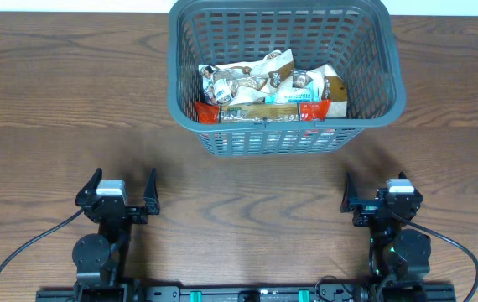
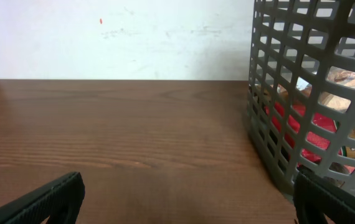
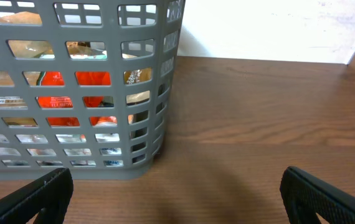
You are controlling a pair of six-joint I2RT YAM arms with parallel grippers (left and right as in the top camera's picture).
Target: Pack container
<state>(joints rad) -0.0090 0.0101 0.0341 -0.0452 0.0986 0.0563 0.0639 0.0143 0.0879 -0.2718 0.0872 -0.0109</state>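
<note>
At far edge of table (image 1: pixel 54 101), centre: container (image 1: pixel 272 139) set, snack packets (image 1: pixel 266 88) piled inside. At near edge: left gripper (image 1: pixel 123 188), right gripper (image 1: pixel 378 195) parked, jaws spread wide, nothing held.

A dark wooden table (image 1: pixel 54 101) carries the grey lattice container (image 1: pixel 264 138) near its far edge.

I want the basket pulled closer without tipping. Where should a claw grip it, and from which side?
Probably the near long rim of the basket, coming down from above so the claw straddles the wall. The rim is a thin solid band over slotted sides, and the snack packets are piled well above the bottom, leaving the rim free.
</note>
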